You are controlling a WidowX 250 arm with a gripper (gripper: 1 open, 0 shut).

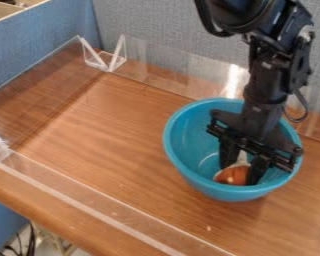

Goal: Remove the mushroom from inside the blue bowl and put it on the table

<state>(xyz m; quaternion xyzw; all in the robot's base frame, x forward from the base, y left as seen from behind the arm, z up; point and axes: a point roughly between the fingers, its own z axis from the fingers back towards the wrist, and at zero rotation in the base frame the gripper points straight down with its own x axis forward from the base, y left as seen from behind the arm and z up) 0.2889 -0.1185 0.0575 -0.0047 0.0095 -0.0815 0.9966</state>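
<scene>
The blue bowl (180, 140) sits on the table (96, 130) at the right. My black gripper (243, 170) reaches down into it from above. Its fingers close around the mushroom (232, 177), whose reddish-brown cap shows between them low in the bowl, near the front wall. The pale stem shows above the cap. Whether the mushroom still touches the bowl's floor I cannot tell.
Low clear acrylic walls (69, 185) edge the tabletop, with a corner piece (103, 52) at the back left. A blue partition (43, 30) stands behind the left side. Bare wood-grain surface lies left of the bowl.
</scene>
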